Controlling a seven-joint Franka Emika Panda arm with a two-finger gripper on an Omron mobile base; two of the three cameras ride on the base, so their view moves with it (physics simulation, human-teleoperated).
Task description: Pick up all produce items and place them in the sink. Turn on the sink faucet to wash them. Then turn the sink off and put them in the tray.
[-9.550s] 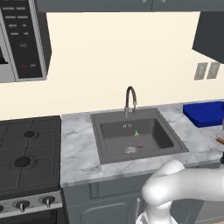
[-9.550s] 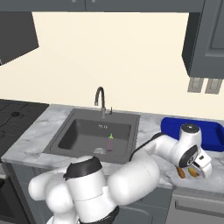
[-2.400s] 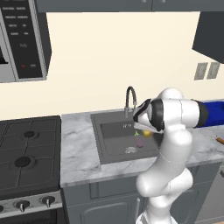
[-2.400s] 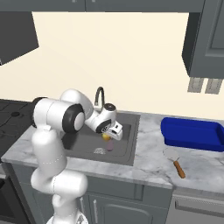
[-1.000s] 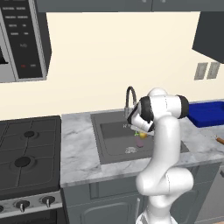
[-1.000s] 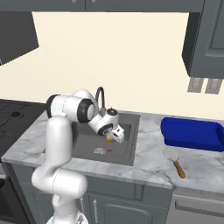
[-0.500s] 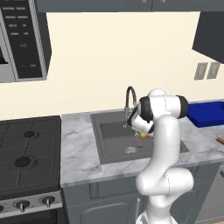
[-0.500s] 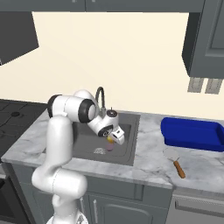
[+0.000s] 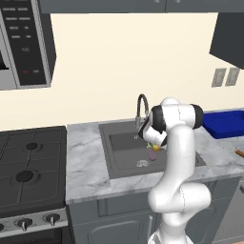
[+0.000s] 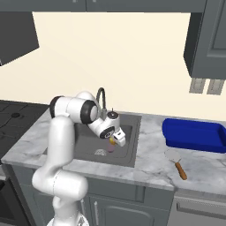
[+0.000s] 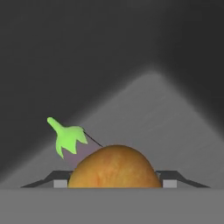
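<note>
Mango point(image 11: 114, 167) (clamped between the part-closed tool point(image 10: 117, 140) fingers) has descended into the sink point(image 10: 129, 152), now just above the eggplant point(image 11: 76, 148) on the basin floor; release is due next.

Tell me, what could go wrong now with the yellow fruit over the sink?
1. The gripper holds the mango right above the eggplant lying in the sink. If dropped here, it may land on the eggplant and bounce or roll.
2. The hand hangs close beside the faucet, so a sideways swing could knock it.
</note>
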